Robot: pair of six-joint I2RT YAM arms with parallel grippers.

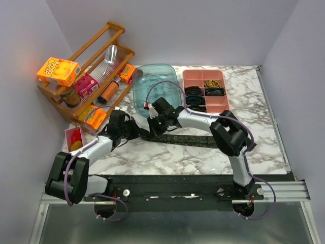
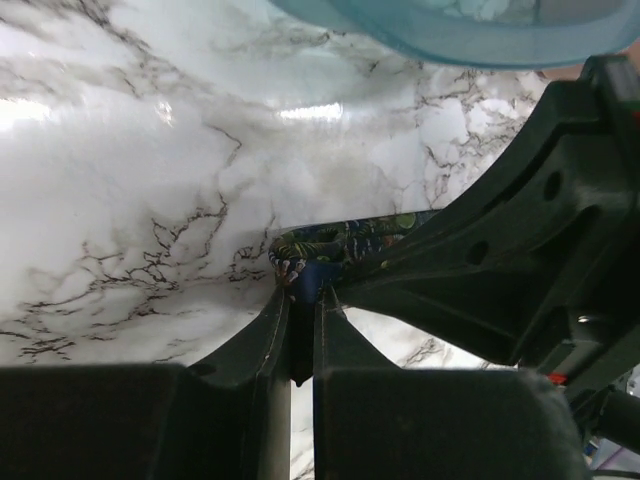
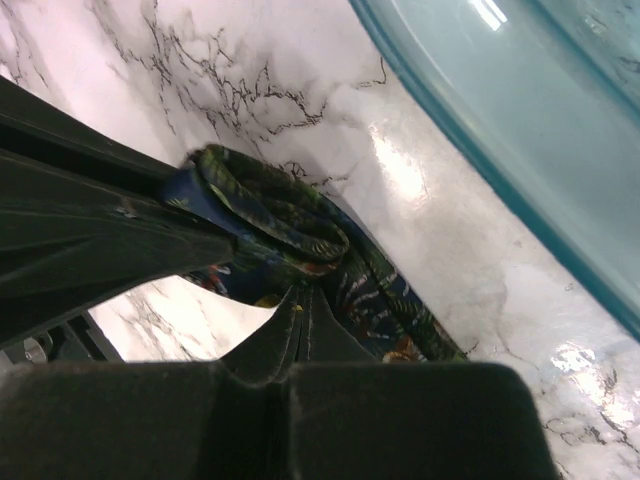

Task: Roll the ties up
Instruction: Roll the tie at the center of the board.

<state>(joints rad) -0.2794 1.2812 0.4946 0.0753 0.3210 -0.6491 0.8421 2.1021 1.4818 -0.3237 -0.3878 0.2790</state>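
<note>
A dark tie with a fine green and blue pattern lies stretched across the marble table, running right from both grippers. My left gripper is shut on the tie's left end; the left wrist view shows its jaws pinched on the fabric. My right gripper is close beside it, also shut on the tie. In the right wrist view, a small rolled coil of tie sits just past its fingertips, and the left gripper's black body touches it.
A teal plastic bin stands just behind the grippers. A pink compartment tray holding rolled ties is at the back right. A wooden rack with snack boxes is at the back left. A red packet lies at the left edge.
</note>
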